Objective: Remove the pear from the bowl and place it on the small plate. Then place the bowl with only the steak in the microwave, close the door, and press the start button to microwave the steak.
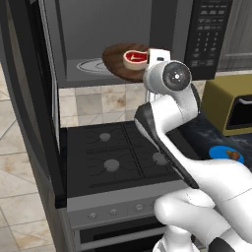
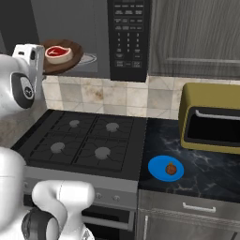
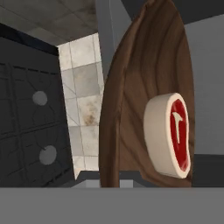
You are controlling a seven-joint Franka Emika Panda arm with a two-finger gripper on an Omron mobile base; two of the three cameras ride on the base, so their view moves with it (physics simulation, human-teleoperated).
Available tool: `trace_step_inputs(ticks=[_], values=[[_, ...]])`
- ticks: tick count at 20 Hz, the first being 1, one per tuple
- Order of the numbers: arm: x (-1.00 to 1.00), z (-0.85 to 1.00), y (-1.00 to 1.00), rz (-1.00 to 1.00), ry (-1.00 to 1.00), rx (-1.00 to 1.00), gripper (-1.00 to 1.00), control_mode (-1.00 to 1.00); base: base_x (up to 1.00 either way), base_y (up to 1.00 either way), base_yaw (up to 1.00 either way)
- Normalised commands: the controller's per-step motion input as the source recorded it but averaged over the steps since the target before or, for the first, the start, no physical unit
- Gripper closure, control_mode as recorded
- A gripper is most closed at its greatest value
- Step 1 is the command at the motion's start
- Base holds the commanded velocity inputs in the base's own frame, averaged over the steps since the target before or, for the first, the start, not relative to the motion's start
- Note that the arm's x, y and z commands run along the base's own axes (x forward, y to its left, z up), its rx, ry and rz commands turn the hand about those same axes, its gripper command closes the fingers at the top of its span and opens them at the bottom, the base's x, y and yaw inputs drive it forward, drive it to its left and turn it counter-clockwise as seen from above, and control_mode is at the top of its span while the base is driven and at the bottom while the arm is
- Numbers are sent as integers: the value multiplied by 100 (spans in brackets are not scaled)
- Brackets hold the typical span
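Note:
The dark-brown wooden bowl point(image 1: 117, 63) hangs level at the mouth of the open microwave point(image 1: 98, 29), above the back of the stove. The red steak point(image 1: 135, 57) with its white rim lies in it. My gripper point(image 1: 149, 57) is shut on the bowl's near rim, with the fingertips hidden behind the hand. In the hand view the bowl point(image 3: 144, 87) and steak point(image 3: 173, 133) stand close in front of the camera. The door point(image 1: 29, 103) stands swung open at the left. The pear point(image 2: 171, 168) rests on the small blue plate point(image 2: 158, 169) on the dark counter.
The microwave's keypad point(image 2: 129, 37) is on its right side. A black gas stove point(image 2: 84, 140) lies below the bowl. A mustard-yellow oven point(image 2: 213, 122) stands on the counter at the right. My arm's elbow point(image 1: 167, 118) reaches over the stove.

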Motion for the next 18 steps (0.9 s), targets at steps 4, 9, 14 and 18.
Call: trace_step_inputs(ticks=[4,9,14,18], values=[[74,20,36,12,0,-3,100,-100,0,0,0],[77,0,10,2,3,-5,100,-100,0,0,0],[84,0,2,0,6,-6,100,-100,0,0,0],[88,-11,15,0,10,-8,100,-100,0,0,0]])
